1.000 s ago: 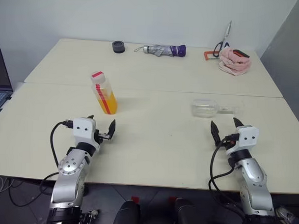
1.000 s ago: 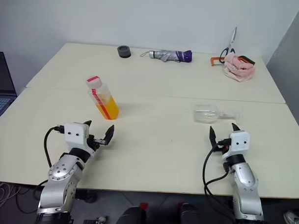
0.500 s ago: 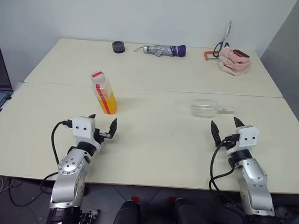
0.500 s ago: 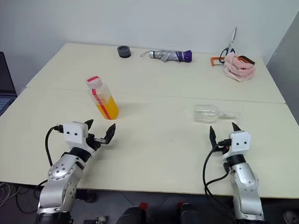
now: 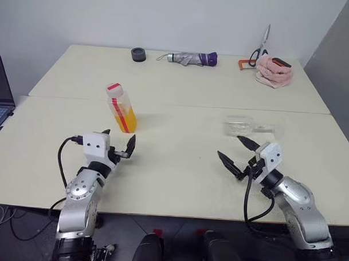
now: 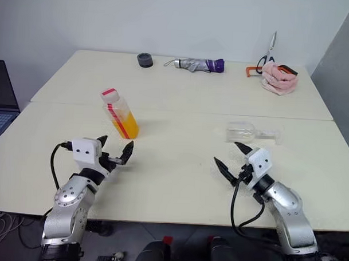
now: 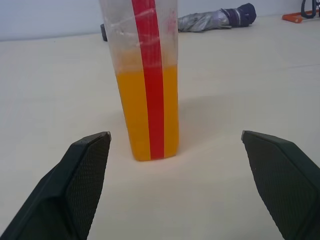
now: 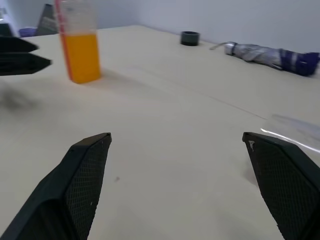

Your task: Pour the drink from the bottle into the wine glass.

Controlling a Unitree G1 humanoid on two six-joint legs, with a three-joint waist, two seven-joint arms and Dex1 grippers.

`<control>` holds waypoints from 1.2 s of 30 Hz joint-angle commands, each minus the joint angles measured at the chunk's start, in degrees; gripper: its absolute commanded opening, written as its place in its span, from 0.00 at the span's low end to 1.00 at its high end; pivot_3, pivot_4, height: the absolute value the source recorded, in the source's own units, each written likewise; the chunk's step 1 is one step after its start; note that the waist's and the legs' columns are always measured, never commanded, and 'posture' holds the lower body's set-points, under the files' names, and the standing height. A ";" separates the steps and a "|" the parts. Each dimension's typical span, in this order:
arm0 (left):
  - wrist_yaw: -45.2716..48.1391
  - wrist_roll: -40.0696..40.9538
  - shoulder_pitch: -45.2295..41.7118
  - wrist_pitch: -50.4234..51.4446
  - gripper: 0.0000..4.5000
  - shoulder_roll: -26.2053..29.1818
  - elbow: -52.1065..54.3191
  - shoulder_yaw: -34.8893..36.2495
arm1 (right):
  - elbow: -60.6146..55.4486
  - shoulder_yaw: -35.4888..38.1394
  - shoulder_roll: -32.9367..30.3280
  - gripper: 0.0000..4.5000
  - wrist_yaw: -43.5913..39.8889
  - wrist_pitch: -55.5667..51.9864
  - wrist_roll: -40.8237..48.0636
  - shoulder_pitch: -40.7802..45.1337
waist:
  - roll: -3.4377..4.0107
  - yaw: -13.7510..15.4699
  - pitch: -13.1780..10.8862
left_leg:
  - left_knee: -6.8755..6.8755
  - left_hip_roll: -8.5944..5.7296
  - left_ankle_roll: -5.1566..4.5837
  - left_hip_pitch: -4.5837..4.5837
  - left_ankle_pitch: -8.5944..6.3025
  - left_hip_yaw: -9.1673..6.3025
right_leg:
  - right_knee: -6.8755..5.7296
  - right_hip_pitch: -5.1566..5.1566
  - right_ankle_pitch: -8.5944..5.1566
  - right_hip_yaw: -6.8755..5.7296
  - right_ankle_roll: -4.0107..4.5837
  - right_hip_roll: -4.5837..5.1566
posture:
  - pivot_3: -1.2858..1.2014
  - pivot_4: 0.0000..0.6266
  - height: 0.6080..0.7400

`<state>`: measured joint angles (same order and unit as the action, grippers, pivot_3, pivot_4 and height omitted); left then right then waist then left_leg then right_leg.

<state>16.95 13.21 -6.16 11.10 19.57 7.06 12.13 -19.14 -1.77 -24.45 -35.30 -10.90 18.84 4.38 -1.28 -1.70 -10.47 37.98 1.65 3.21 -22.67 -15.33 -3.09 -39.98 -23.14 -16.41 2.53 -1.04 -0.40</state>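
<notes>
On table (image 5: 179, 165): two task items, both untouched.
bottle (image 5: 122, 108): upright, left side, capped, drink (image 7: 147, 112) fills the lower half; likely light, thin plastic, squashy, so grip mid-body.
wine glass (image 5: 242, 125): lying on its side, right side; fragile, rolls, take by the bowl.
left gripper (image 5: 118, 145): wide open, empty, just short of the bottle.
right gripper (image 5: 238, 155): wide open, empty, near the glass.

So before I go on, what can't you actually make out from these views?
- The bottle: in the left wrist view the frame's top edge cuts off its cap, so whether it is sealed is unclear there.
- The wine glass: clear, lying on its side; in the head views I cannot tell if its rim is chipped or wet.
- In the right wrist view the glass sits at the frame edge, blurred, beside a right finger.
</notes>
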 commanded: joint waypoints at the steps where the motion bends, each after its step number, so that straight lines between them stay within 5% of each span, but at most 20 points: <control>1: -0.82 0.60 -3.18 2.66 1.00 1.80 0.43 1.89 | -3.48 -0.69 -1.40 1.00 -2.94 -3.88 3.29 2.08 | 0.00 0.00 0.00 | 0.00 0.00 0.00 -0.01 0.00 -0.01 | 0.00 0.00 0.00 -0.01 0.00 0.00 | 0.52 0.24 1.00; 36: -4.26 -3.03 -21.31 3.01 1.00 0.49 -11.28 -0.49 | -5.56 -0.67 -2.88 1.00 -8.75 -14.61 11.70 11.43 | -0.02 0.00 0.00 | 0.01 -0.03 0.00 -0.06 0.00 -0.04 | 0.02 -0.01 0.00 -0.04 0.00 0.02 | 0.52 0.24 1.00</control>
<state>13.10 10.78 -26.21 14.61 19.92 -5.38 11.62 -22.32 -3.52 -27.11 -44.22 -25.30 29.48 14.79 -1.30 -1.70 -10.47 37.98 1.62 3.21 -22.73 -15.32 -3.12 -39.96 -23.16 -16.41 2.49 -1.04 -0.38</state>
